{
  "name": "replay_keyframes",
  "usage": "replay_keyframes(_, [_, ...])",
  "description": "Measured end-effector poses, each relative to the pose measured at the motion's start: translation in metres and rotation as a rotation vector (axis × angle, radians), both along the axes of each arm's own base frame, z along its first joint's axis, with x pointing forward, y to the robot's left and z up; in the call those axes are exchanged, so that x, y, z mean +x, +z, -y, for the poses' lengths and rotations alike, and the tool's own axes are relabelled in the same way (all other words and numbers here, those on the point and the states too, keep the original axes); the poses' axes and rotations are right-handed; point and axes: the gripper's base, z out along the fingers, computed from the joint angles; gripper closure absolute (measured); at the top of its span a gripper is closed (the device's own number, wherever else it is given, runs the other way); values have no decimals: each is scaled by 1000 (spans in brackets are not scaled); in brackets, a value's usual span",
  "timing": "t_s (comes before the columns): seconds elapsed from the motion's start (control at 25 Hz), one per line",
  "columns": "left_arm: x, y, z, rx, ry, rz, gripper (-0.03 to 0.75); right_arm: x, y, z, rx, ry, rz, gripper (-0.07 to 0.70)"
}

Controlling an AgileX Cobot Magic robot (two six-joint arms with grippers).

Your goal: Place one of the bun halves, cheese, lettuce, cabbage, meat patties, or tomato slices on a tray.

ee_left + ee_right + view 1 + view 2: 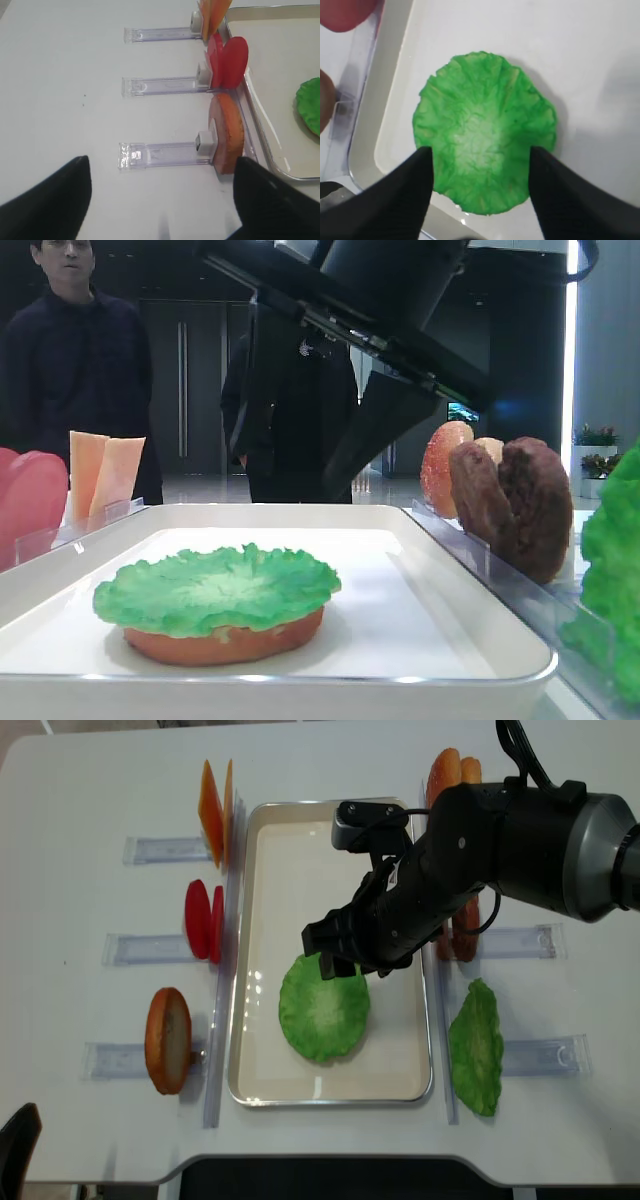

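Exterior high view: the lettuce [217, 590] lies flat on a bun half [225, 640] inside the white tray [440, 640], toward its near edge. Along the tray's right rim, meat patties [520, 502] stand on edge in a clear rack [500, 580], with another green leaf [612, 570] nearer the camera. Off the left rim stand cheese slices [105, 475] and tomato slices [30, 502]. Two people [75, 360] stand behind the table.

Right wrist view: the right gripper [480, 172] hangs over the lettuce [482, 132] with its two black fingers [405, 195] spread apart, one at each side of the leaf's near edge, gripping nothing. White tray floor [580, 60] surrounds the leaf.

Left wrist view: the left gripper [162, 195] is open and empty, above the bare table [60, 65] left of the tray [265, 150]. A bun half [227, 132] stands on edge in the nearest rack, tomato slices [229, 62] in the next, cheese [212, 17] at the top edge.

Overhead realsense view: the right arm [470, 860] reaches across the tray [250, 1060] from the right; the lettuce [323, 1008] sits in the tray's near half, just below the gripper [340, 960]. A spare leaf [477, 1045] lies outside the right rim.
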Motion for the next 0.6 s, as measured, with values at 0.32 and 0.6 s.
replay_keyframes(0.32, [0, 0, 0, 0, 0, 0, 24, -1, 8, 6, -49, -28, 4, 208])
replay_keyframes(0.6, [0, 0, 0, 0, 0, 0, 24, 4, 39, 14, -159, -50, 36, 208])
